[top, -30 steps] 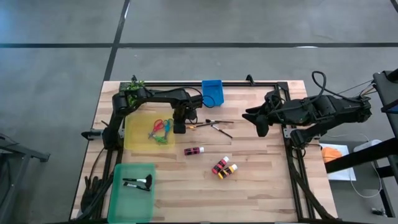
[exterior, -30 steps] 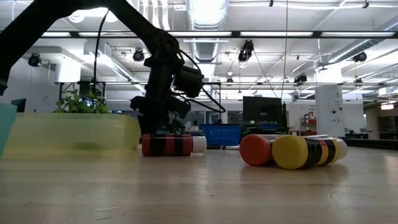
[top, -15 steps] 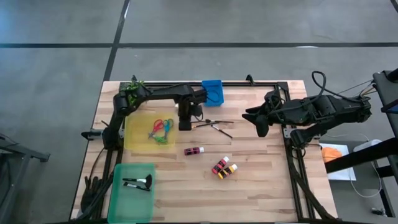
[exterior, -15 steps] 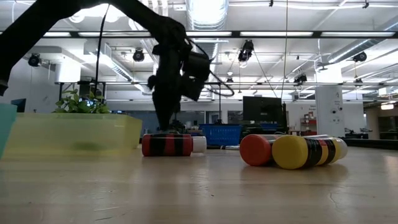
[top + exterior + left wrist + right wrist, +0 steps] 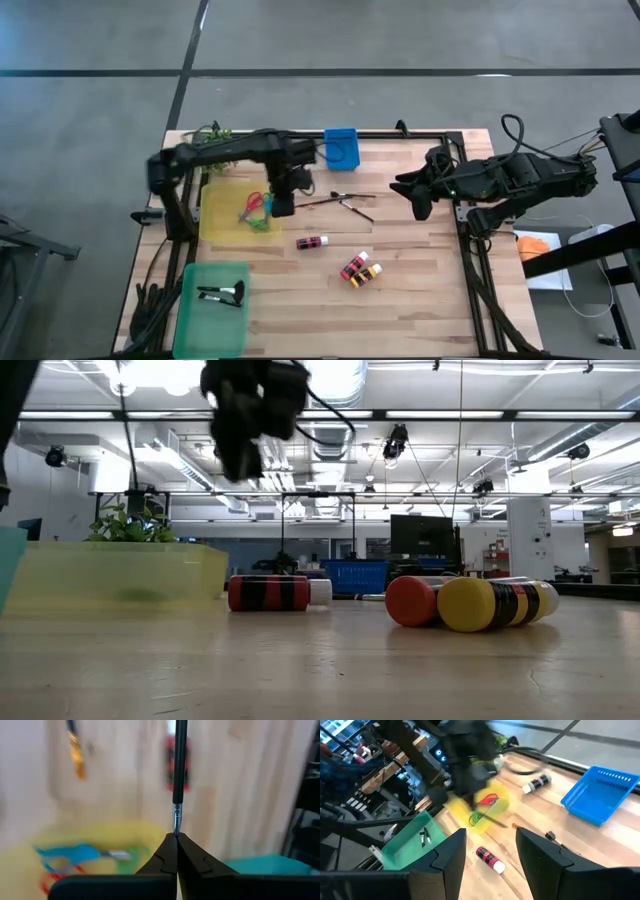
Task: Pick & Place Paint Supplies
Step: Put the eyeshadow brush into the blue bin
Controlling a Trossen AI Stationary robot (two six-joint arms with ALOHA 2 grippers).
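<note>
The left gripper is up off the table, jaws pinched tight on a thin brush by its metal ferrule, over the yellow tray's edge. Three more brushes lie on the table just past it, and two sit in the green bin at the near corner. Scissors in the yellow tray: red, green and blue handles in a tangle, so an exact count is hard. Four bottles: one red-and-black alone mid-table, then a red one and a yellow one touching, side by side, and a black one with a white cap near the blue basket. No label readable on any of them. One blue basket at the far edge. The right gripper waits above the right side, jaws apart, holding nothing.
</note>
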